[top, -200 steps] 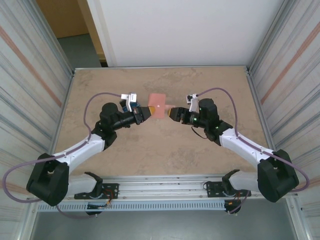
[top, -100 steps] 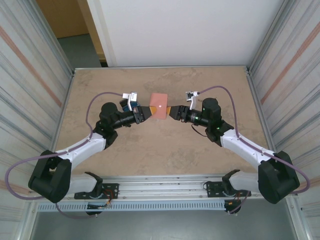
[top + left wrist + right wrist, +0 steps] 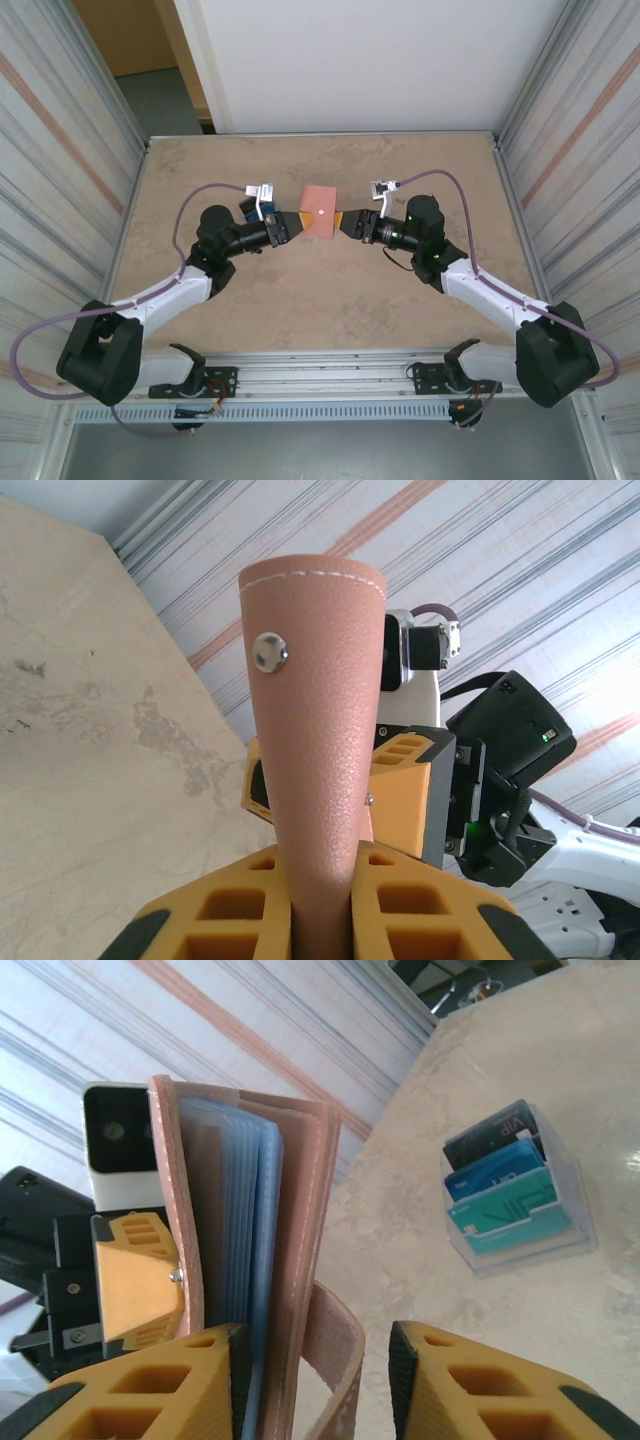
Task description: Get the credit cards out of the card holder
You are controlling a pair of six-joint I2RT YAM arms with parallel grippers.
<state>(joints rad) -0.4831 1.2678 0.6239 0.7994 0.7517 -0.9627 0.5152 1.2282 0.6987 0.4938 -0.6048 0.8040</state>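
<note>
Card holder (image 3: 320, 209), pinched in left jaws

Beige mottled tabletop (image 3: 300, 300) between striped corrugated side walls (image 3: 60, 150), white panel (image 3: 370, 60) behind.

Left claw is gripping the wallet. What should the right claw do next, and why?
Probably close the right claw on the snap tab. The tab sits inside its open jaws, not yet pinched, while the left claw clamps the card holder by the opposite edge. Gripping the tab should let the arms spread the holder open.
</note>
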